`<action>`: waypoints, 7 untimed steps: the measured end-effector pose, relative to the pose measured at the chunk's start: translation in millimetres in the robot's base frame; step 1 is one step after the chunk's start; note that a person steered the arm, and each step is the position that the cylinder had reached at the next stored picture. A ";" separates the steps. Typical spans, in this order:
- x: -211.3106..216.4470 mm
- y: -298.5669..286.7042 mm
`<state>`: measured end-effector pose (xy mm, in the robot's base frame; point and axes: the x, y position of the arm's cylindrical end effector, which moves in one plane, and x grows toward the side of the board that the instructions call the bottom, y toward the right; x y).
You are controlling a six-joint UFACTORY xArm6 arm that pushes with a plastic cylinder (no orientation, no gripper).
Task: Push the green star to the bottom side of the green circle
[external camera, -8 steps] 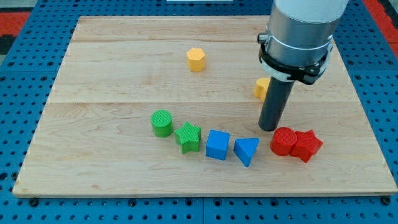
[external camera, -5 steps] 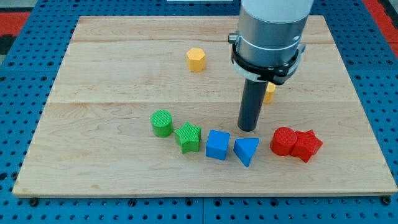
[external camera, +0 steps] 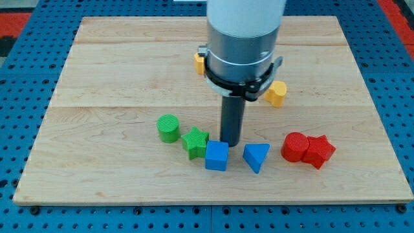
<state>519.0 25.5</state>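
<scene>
**Tip at the blue cube, just right of the green star**

A pale wooden board (external camera: 97, 71) lies on a blue pegboard surface (external camera: 19, 97); red shows at the view's top corners.

The green star (external camera: 195, 142) sits toward the view's bottom, just right of and slightly below the green circle (external camera: 168, 127), nearly touching it. My tip (external camera: 230, 142) is a bare rod with nothing to open or close; it stands just right of the star, against the top edge of the blue cube (external camera: 217, 156).

The cube touches the star's lower right. Further right lie a blue triangle (external camera: 256, 156), a red cylinder (external camera: 295, 146) and a red star (external camera: 319, 151), touching. A yellow block (external camera: 276, 93) lies right of the arm; another (external camera: 198, 61) peeks out at its left.
</scene>
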 end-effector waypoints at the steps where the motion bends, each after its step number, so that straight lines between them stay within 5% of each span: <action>1: 0.0 -21.1; 7: -3.4 -75.6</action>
<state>515.6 -50.1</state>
